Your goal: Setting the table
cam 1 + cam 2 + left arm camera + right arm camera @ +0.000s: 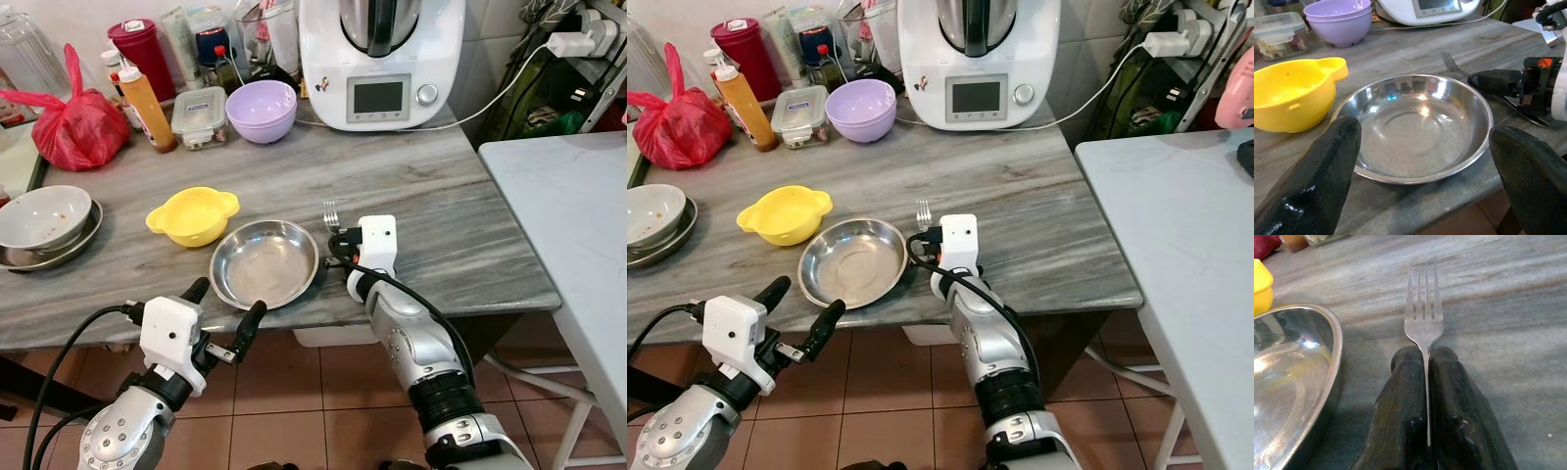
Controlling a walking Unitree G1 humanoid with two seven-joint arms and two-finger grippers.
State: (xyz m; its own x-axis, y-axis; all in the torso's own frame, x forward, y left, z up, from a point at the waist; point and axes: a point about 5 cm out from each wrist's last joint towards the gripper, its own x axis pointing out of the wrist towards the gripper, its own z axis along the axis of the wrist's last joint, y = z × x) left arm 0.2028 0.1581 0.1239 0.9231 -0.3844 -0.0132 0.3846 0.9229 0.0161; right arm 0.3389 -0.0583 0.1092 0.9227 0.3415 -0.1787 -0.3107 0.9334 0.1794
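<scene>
Right end effector (1426,357) low over the grey marbled worktop (441,186), fingers pressed together on the handle of a fork (1423,316), tines pointing away from the robot toward the back of the worktop. Fork lying just beside the right rim of the steel plate (265,262), apart from it, flat or nearly flat against the surface. Left end effector (225,311) spread wide, holding nothing, hovering at the near edge of the worktop in front of the steel plate, one fingertip (1327,161) to each side of the plate's near rim as seen from the left wrist. Yellow two-handled bowl (192,214) just left of the plate, close to its rim; contact between them unclear. Further left, a used grey bowl (41,215) stacked on another dish. Along the back: red plastic bag (71,123), orange sauce bottle (146,106), lidded clear container (199,117), lilac bowl (261,110), and a white kitchen machine (376,61) with a small screen, its cable running off to the right. Pale second table (578,215) at the far right.
</scene>
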